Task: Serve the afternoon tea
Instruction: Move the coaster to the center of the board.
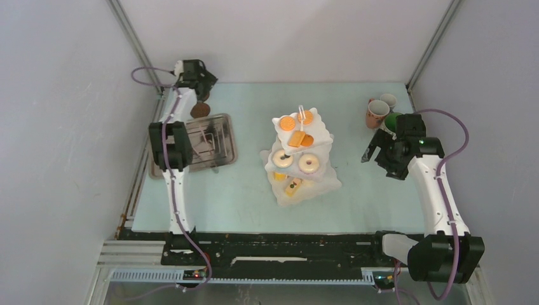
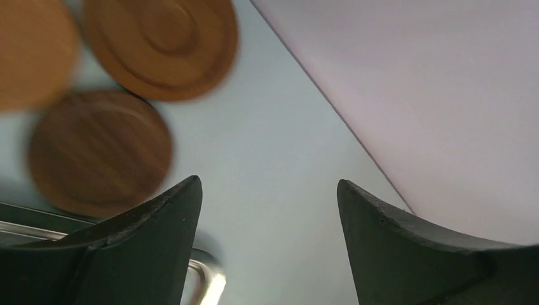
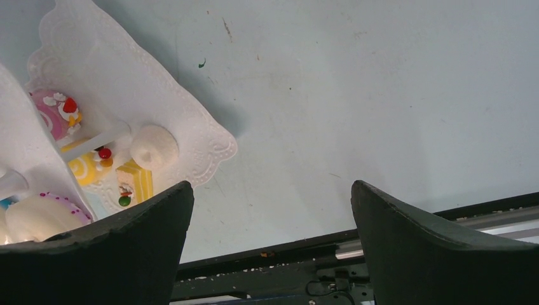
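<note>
Step judged: pick coaster with left gripper (image 2: 268, 184). Its fingers spread, empty, over bare counter (image 2: 273, 114). Three brown coasters (image 2: 102, 152) lie far left, just beside. Shift over nearest one, descend level, clench across rim.
Obstacles: metal tray (image 2: 210, 286) rim adjoins; wall close.
right gripper (image 3: 270, 184): fingers spread, empty, near three-tier stand (image 3: 191, 127) at mid-counter. Mugs (image 1: 376, 113) far right.

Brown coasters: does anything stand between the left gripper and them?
Nothing visible does. The left gripper hangs open over bare table, and the three coasters lie just ahead to one side, near the tray corner.
</note>
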Action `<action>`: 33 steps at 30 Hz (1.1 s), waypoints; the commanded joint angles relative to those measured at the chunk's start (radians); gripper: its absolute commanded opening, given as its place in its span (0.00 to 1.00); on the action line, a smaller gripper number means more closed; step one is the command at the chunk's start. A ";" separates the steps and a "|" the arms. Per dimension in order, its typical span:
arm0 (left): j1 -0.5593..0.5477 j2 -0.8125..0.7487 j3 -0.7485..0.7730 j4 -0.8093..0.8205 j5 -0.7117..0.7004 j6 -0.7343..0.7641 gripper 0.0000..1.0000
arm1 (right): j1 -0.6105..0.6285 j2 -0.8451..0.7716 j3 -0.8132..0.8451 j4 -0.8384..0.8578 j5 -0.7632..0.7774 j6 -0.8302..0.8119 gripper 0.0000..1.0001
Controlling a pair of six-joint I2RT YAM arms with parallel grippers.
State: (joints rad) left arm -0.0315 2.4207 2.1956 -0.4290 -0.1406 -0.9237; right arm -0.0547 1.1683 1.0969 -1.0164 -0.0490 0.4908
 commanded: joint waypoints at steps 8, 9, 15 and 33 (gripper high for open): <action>0.235 -0.028 -0.007 -0.104 0.110 0.290 0.79 | -0.004 0.002 0.024 0.022 -0.051 0.007 0.96; 0.241 -0.023 -0.013 -0.102 0.116 0.268 0.79 | -0.004 0.001 0.024 0.027 -0.050 0.009 0.96; 0.260 0.010 -0.101 -0.056 0.212 -0.004 0.78 | -0.007 0.001 0.024 0.054 -0.059 0.031 0.96; 0.196 0.064 -0.100 -0.012 0.032 -0.145 0.79 | 0.002 -0.034 0.024 0.025 -0.039 0.087 0.95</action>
State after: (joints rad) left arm 0.2089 2.4374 2.0041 -0.3336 -0.0353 -1.1042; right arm -0.0566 1.1645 1.0969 -0.9894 -0.1051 0.5510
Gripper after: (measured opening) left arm 0.802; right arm 0.957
